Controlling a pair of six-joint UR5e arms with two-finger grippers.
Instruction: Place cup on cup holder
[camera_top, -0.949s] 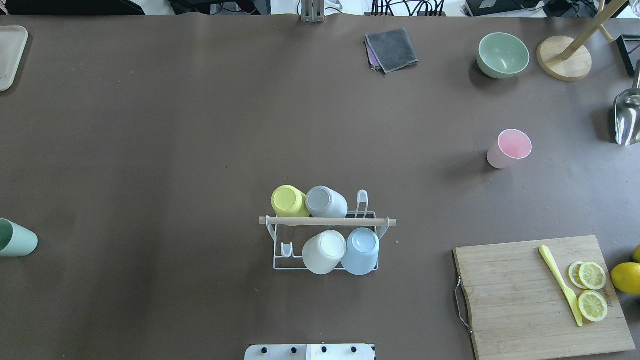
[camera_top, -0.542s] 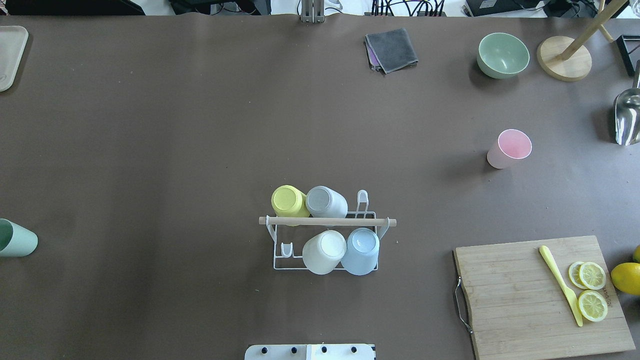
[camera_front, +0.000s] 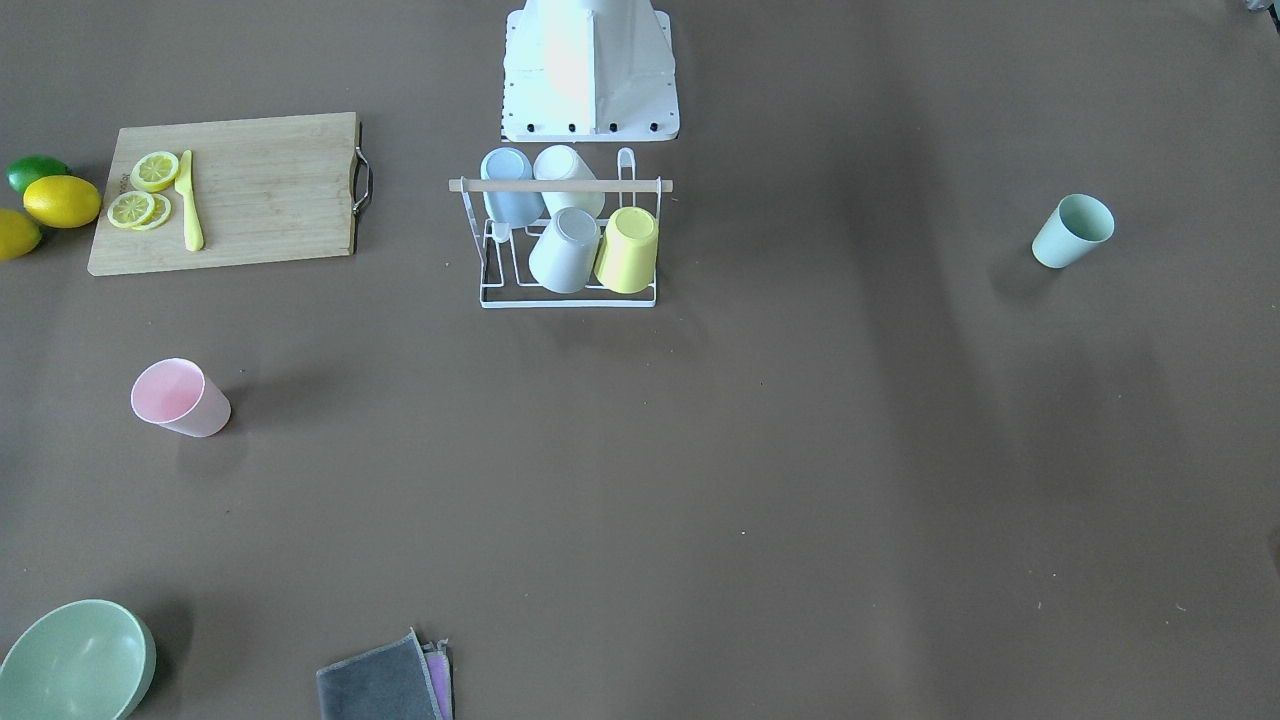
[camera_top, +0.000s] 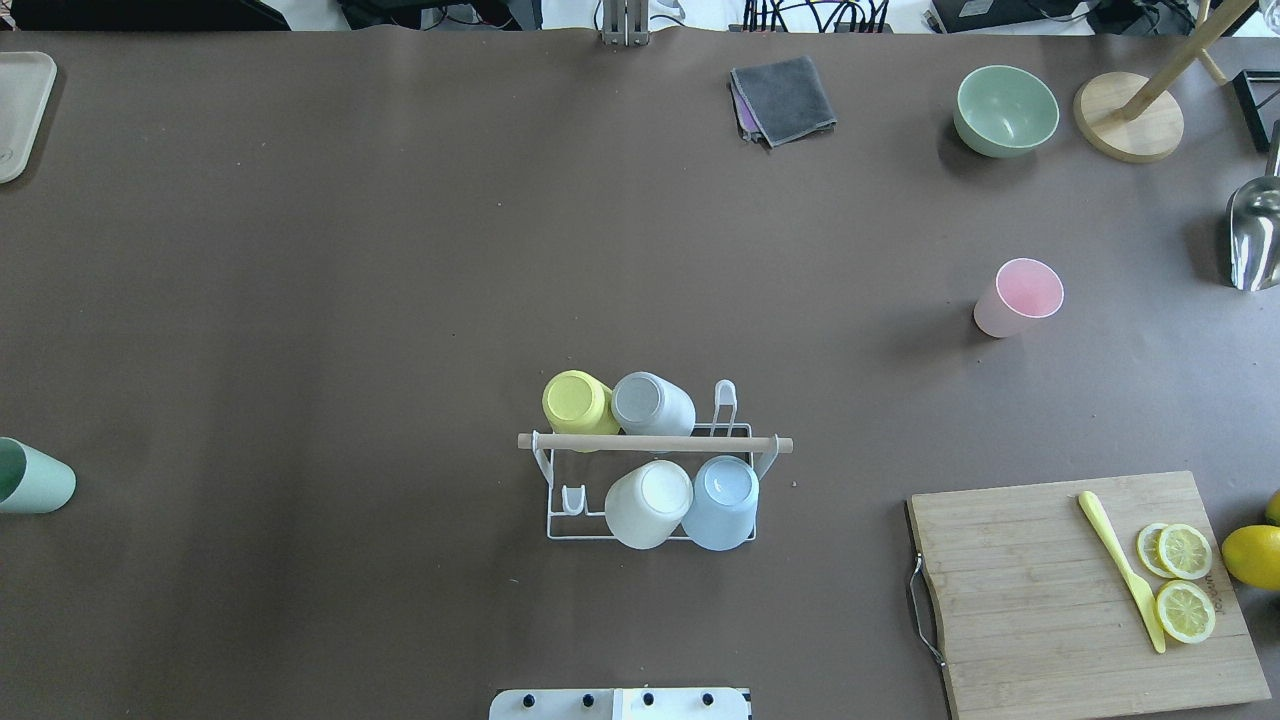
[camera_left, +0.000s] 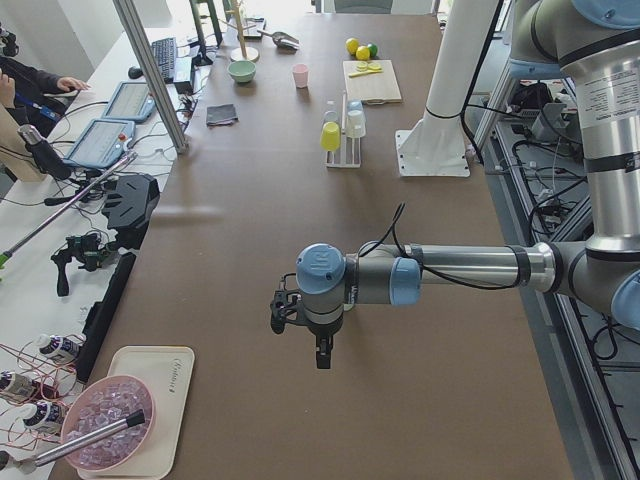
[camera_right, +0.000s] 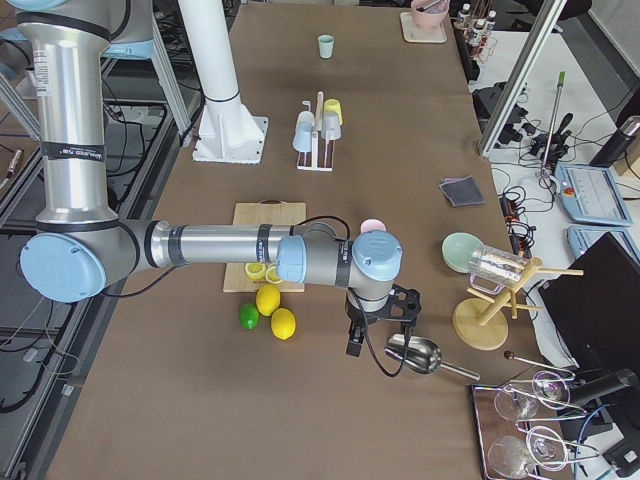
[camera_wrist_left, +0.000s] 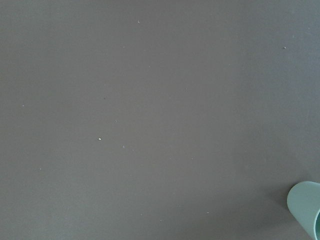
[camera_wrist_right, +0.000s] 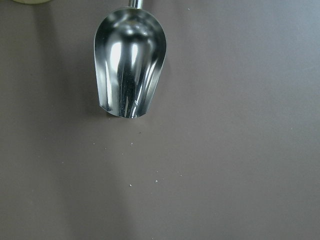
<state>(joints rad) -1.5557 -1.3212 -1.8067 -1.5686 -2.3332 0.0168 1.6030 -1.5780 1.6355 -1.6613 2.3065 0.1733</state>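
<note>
The white wire cup holder (camera_top: 655, 443) with a wooden rod stands at the table's middle near my base, also in the front view (camera_front: 560, 185). It holds a yellow, a grey, a white and a blue cup upside down. A pink cup (camera_top: 1020, 297) stands upright to the right. A green cup (camera_top: 35, 478) stands at the far left edge; its rim shows in the left wrist view (camera_wrist_left: 306, 206). My left gripper (camera_left: 320, 355) hovers over bare table near the green cup. My right gripper (camera_right: 353, 345) hovers by a metal scoop (camera_wrist_right: 130, 65). The right one is open; I cannot tell whether the left one is.
A wooden cutting board (camera_top: 1080, 590) with lemon slices and a yellow knife lies front right, with lemons (camera_top: 1252, 556) beside it. A green bowl (camera_top: 1005, 110), a grey cloth (camera_top: 783, 98) and a wooden stand (camera_top: 1128, 116) sit at the back right. A tray (camera_top: 20, 110) is back left.
</note>
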